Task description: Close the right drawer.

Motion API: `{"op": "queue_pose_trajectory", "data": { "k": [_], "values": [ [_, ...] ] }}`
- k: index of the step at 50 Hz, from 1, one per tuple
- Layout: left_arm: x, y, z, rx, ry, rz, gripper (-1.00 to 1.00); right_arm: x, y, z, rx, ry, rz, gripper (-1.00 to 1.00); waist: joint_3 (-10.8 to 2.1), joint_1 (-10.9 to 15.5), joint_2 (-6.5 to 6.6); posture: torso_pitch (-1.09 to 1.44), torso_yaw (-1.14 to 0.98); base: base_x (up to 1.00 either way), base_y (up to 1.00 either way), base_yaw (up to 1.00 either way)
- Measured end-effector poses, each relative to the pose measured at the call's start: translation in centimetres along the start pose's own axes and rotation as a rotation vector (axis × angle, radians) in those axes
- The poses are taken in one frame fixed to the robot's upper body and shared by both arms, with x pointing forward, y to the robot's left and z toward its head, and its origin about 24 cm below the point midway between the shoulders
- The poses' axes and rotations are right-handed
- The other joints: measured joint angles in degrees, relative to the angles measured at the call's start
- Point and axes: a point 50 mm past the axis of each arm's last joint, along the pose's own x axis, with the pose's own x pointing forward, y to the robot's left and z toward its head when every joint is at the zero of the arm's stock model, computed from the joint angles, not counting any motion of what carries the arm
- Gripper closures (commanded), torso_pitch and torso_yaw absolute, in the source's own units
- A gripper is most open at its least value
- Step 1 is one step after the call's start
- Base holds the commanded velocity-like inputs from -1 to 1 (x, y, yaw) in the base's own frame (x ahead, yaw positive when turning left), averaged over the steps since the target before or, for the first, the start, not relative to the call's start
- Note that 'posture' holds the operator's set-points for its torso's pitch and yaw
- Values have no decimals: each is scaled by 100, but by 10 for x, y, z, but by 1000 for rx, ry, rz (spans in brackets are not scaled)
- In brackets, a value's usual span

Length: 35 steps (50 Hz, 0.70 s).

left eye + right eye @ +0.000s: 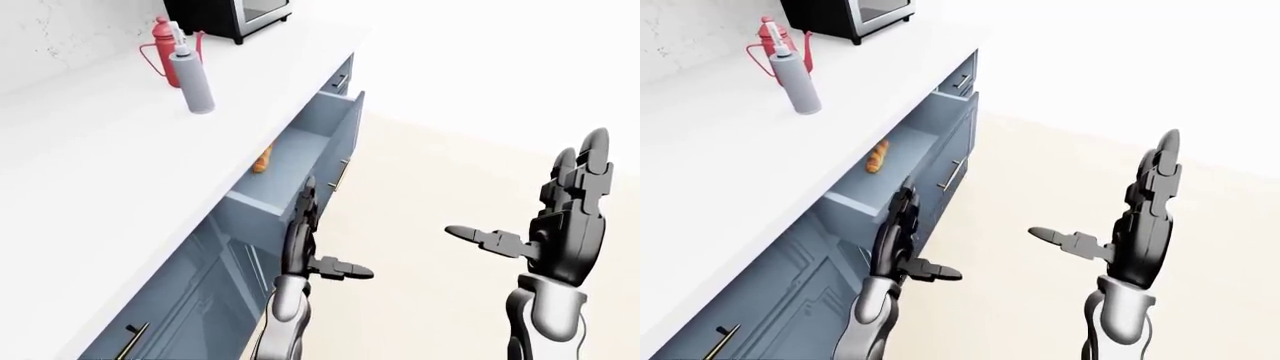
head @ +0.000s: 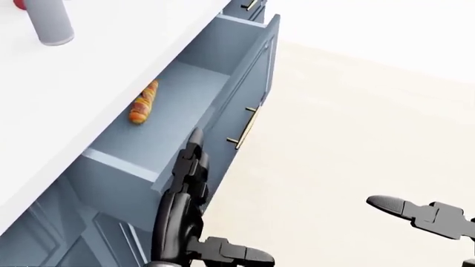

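Drawer (image 2: 223, 100) juts open toward lower-right in head view, left hand (image 2: 185, 172) against its panel.

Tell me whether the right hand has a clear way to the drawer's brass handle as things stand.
Probably yes. The right hand hangs open over bare floor, well to the view's right of the brass handle; nothing lies between them, and the left hand presses the drawer front below the handle.

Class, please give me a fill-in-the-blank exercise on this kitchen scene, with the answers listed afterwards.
1. The left hand presses its flat fingers against the front of the ____.
2. Inside the drawer lies a single ____.
3. The right hand holds nothing and its fingers are ____.
4. On the counter, the grey bottle stands beside a ____ kettle.

Missing words: drawer; bread roll; open; red
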Motion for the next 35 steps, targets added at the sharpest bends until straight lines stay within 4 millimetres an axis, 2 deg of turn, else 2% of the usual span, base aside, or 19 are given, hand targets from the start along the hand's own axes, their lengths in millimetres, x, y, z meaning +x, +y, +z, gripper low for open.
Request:
{"op": "queue_pose_trajectory", "data": {
  "k": [8,24,35],
  "values": [
    [10,8,-6,-41,36,31,-100,0,0,0,1,1,1,-100,-19,5,0,0,0,0,0,0],
    [17,18,-19,-84,116,71,-100,0,0,-1,3,6,-1,-100,-20,2,-2,0,0,0,0,0],
    [25,33,-18,-107,123,149,-100,0,-1,-1,3,5,-2,-100,-8,-21,4,0,0,0,0,0]
  ]
}}
